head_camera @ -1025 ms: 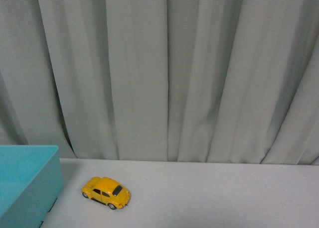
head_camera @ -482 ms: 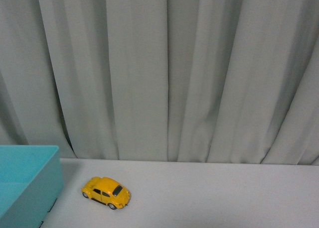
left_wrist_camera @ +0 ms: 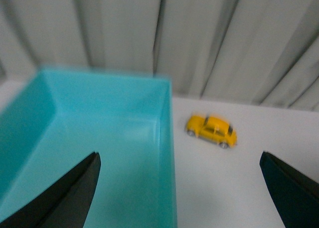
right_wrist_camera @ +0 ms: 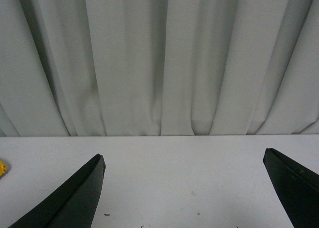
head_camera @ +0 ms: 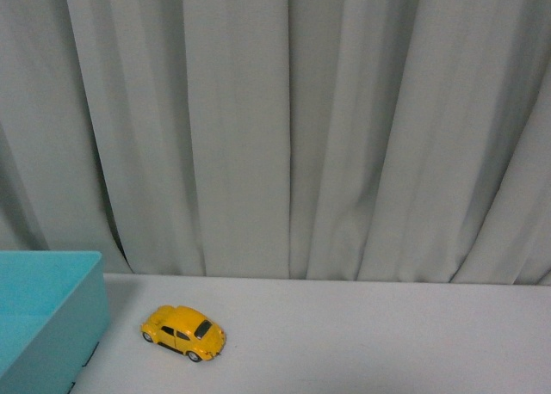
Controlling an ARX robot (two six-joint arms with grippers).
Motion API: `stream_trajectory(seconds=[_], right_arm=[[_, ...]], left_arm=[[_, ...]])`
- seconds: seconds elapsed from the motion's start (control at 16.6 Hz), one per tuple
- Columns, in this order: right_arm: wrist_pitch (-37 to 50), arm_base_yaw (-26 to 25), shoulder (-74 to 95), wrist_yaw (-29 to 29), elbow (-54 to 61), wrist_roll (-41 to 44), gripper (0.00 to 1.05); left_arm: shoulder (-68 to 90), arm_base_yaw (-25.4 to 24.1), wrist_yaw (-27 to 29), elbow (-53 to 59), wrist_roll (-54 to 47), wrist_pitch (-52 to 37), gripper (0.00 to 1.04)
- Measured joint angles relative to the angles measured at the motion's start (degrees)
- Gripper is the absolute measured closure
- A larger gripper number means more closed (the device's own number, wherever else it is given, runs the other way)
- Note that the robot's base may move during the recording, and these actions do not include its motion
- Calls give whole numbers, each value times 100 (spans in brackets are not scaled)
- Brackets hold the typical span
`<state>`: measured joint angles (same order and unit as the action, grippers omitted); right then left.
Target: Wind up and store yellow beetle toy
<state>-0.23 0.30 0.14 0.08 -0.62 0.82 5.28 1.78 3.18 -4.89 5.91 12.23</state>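
toy car (head_camera: 182, 332) yellow (dark windows) | box (head_camera: 52, 325) turquoise | table (head_camera: 362, 334) white | curtain (head_camera: 293, 127) pale grey | gripper fingers (left_wrist_camera: 65, 198) black

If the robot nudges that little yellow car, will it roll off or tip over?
It would probably roll: the yellow car stands on its wheels on the smooth white table. Tipping looks unlikely, since its body is low and wide. Its rounded roof may be slippery to pinch; the flatter sides look like a surer hold.
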Motion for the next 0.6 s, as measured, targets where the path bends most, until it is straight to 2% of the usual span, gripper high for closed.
stream_trajectory(seconds=[0.06,0.18,0.36,0.48,0.6], right_arm=[[7,0,0,-9,0,0,7],[2,0,0,-9,0,0,7],[2,0,0,-4,0,0,7],[4,0,0,-7,0,0,7],[2,0,0,-7,0,0,7]], left_arm=[[855,59,120,-538,1047,601,7],[1482,-251,-184,-826,1512,-330,7],[3473,-568,-621,-1373,960,-2249,7],[5178,-444,-817,-1989,188,-3355,7],[6148,-332,-1043,-2618,-518,-3609,7]])
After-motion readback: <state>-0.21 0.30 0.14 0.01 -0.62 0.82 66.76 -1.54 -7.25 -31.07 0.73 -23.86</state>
